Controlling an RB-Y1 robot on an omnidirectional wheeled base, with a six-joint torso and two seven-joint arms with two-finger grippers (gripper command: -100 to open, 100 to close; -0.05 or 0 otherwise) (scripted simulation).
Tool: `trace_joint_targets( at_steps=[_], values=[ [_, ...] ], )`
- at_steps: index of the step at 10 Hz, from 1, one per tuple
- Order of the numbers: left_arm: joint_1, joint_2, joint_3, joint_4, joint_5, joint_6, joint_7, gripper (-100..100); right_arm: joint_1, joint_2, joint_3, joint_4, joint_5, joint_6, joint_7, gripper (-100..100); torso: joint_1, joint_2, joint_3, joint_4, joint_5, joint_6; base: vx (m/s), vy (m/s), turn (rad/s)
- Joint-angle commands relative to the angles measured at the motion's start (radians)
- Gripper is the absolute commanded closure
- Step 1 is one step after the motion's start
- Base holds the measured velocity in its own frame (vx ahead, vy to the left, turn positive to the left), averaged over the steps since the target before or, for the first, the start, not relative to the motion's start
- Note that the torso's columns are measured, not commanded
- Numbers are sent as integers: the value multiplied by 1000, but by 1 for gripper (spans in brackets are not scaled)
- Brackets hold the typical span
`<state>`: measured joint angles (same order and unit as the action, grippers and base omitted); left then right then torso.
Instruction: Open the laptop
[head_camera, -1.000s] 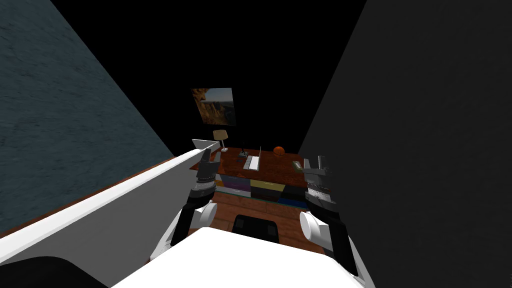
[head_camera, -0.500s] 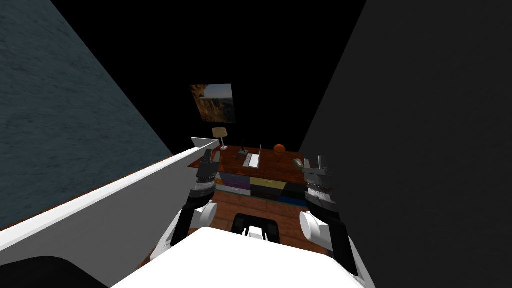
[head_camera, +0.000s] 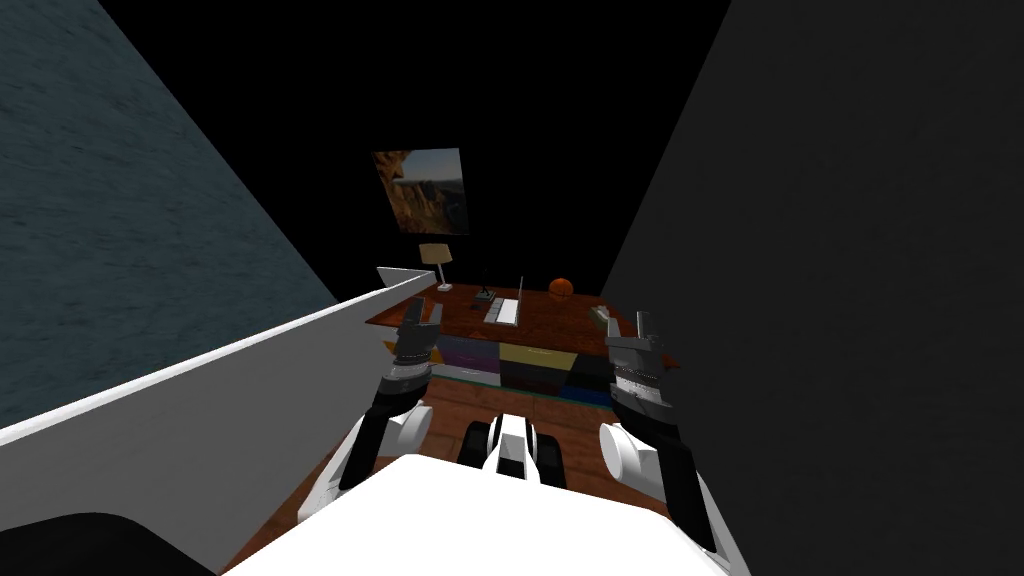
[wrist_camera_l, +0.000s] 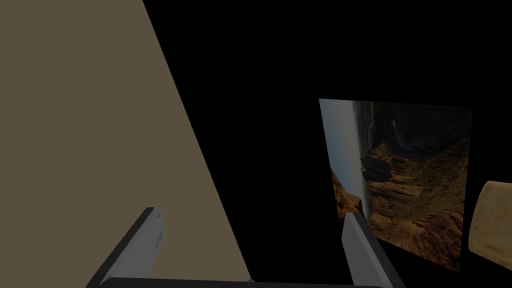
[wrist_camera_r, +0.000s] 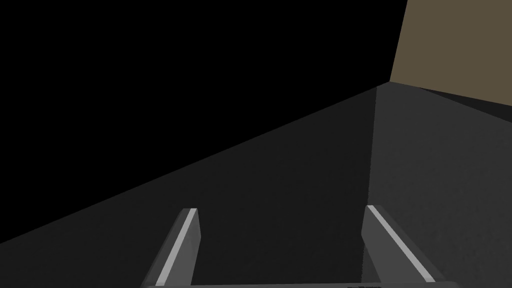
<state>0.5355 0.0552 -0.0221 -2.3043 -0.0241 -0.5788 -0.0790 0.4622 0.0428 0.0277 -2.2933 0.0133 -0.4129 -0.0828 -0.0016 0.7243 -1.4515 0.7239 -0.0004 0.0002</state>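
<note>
The left tool (head_camera: 423, 311) and right tool (head_camera: 627, 323) hang spread and empty, well short of the light grey laptop (head_camera: 504, 310) standing open on the red-brown wooden bench (head_camera: 560, 322).

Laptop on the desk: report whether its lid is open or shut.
Open, it seems: the laptop shows a light base flat on the desk, with its lid standing up as a thin edge.

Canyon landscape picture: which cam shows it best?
Left wrist view: the canyon landscape picture looms large, rock ledges readable. Head view has it small above the beige-shaded table lamp. Right wrist view faces dark grey wall.
</note>
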Motion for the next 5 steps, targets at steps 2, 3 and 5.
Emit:
trace_joint_targets(
  at_steps=[2, 3, 5],
  values=[
    [-26, 60, 29, 6, -20, 83, -14, -100, 0, 0, 0, 0, 0, 0, 0, 0, -1, 11, -25, 12, 0, 0, 48, -87, -34],
    [-35, 68, 39, 10, -26, 108, -18, -100, 0, 0, 0, 0, 0, 0, 0, 0, 0, 12, -25, 13, 0, 0, 51, -89, -53],
    [-52, 81, 60, 18, -40, 161, -27, -100, 0, 0, 0, 0, 0, 0, 0, 0, 2, 15, -24, 14, 0, 0, 39, -94, -53]
  ],
)
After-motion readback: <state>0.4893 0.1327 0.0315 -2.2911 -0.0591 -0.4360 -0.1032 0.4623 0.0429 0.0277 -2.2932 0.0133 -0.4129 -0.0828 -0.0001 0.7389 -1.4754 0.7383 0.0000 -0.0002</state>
